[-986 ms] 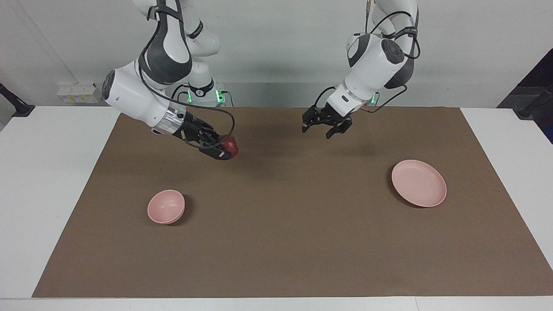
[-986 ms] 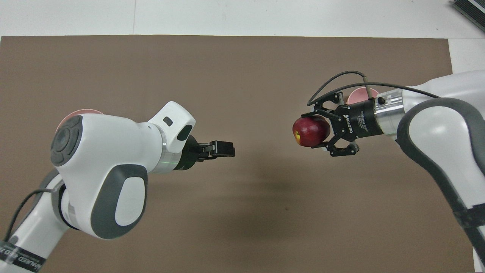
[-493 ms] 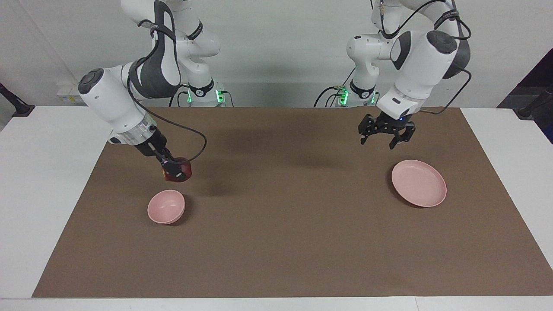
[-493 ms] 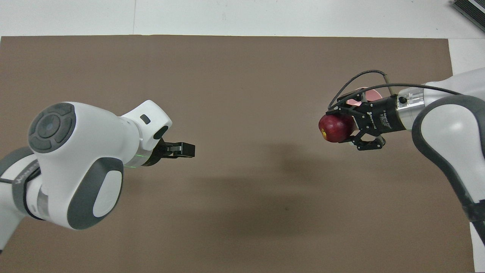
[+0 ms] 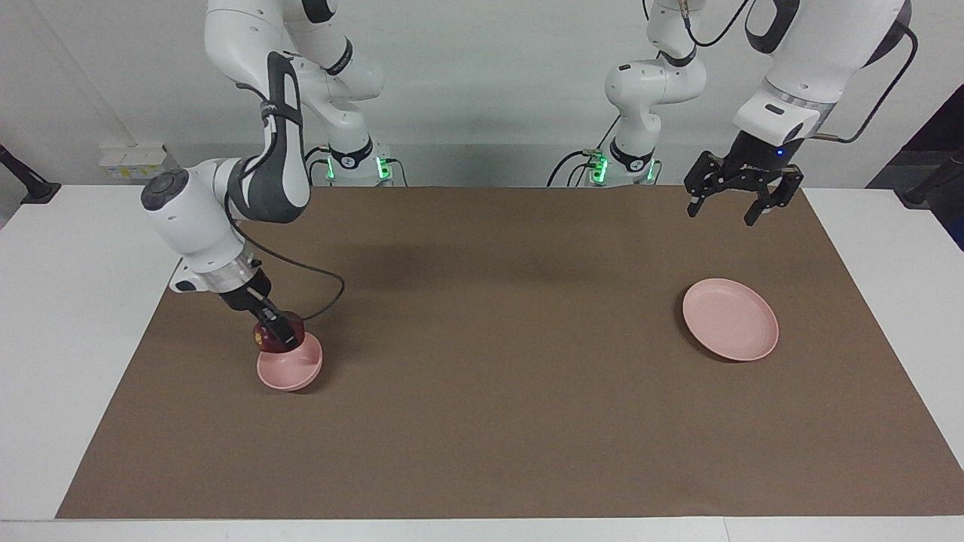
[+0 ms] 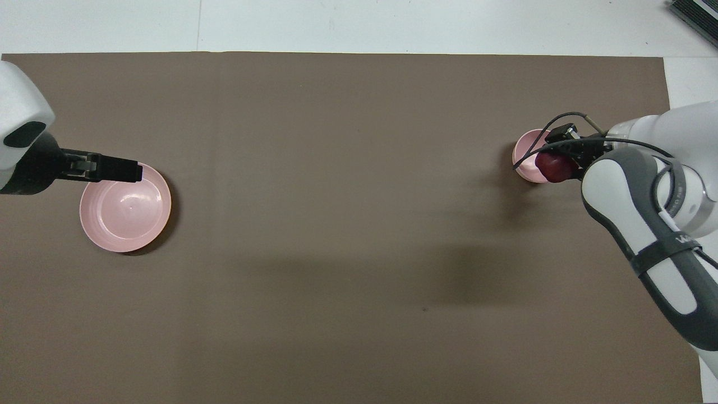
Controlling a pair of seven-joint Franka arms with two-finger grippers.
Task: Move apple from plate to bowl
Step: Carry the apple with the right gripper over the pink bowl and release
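My right gripper (image 5: 277, 336) is clamped on the apple (image 5: 269, 340), low over the bowl (image 5: 290, 366) at the right arm's end of the mat (image 5: 482, 421); apple looks about at the rim, contact unclear. Left gripper (image 5: 736, 202) waits high, fingers spread and empty, above the mat; the plate (image 5: 730, 319) sits bare.

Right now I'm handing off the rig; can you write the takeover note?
Right gripper: shut on the small dark red apple, low over the small deep pale pink bowl at its robot-side rim.
Left gripper: open, empty, raised above the brown mat, waiting.
Flat round pale pink plate: empty, toward the left arm's end.
Done: apple off the plate, carried to the bowl.
Left: release the apple into the bowl, withdraw.
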